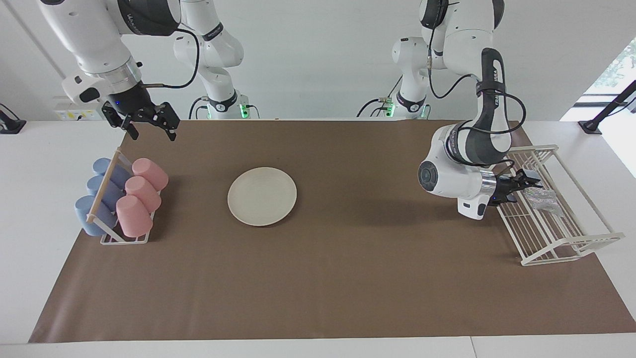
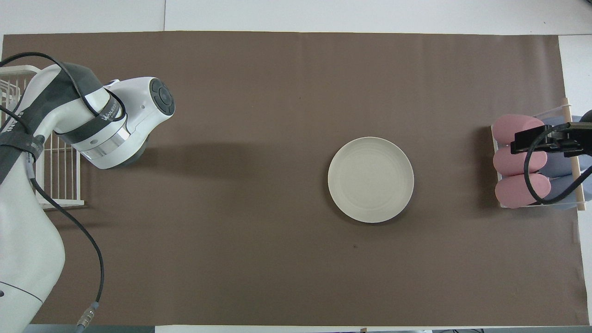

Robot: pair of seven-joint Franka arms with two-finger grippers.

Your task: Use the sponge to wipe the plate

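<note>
The cream-white plate [image 1: 262,196] [image 2: 371,179] lies bare on the brown mat, midway along the table. The silvery mesh sponge [image 1: 545,201] rests on the wires of the white rack [image 1: 561,233]. My left gripper [image 1: 529,183] points sideways at the sponge from the rack's edge, open, with its fingertips just short of the pad. In the overhead view the left arm hides that hand and the sponge. My right gripper [image 1: 151,130] [image 2: 545,141] hangs open and empty in the air over the cup holder.
A holder with pink cups [image 1: 140,195] [image 2: 520,162] and blue cups [image 1: 99,196] stands at the right arm's end. The wire rack [image 2: 60,180] stands at the left arm's end. Brown mat [image 1: 348,278] covers the table between them.
</note>
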